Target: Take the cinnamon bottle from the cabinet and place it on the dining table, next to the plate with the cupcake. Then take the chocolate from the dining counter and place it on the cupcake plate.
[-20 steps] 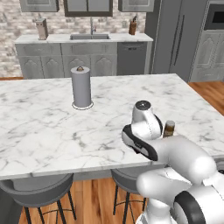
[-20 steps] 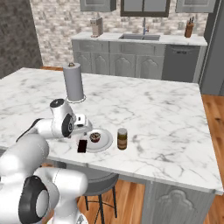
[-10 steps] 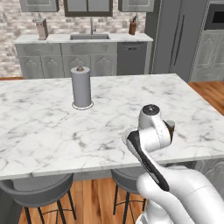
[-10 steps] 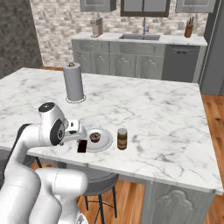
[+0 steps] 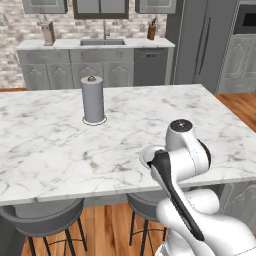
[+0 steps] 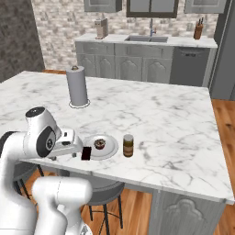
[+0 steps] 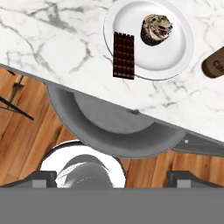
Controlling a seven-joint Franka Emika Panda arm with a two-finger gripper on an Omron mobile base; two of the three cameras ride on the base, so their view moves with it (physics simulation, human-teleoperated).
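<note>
Where jaws gape, chocolate point(image 7: 124, 54) well beyond

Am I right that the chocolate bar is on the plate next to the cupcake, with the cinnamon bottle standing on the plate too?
Not quite. The cinnamon bottle stands on the marble counter beside the plate, not on it; the right base view shows this. The chocolate bar does lie on the plate next to the cupcake, overhanging the rim.

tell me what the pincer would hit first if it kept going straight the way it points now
Probably the grey bar stool seat just past the counter edge, which fills the middle of the hand view. The plate with the chocolate lies above that line. Depth is hard to judge.
</note>
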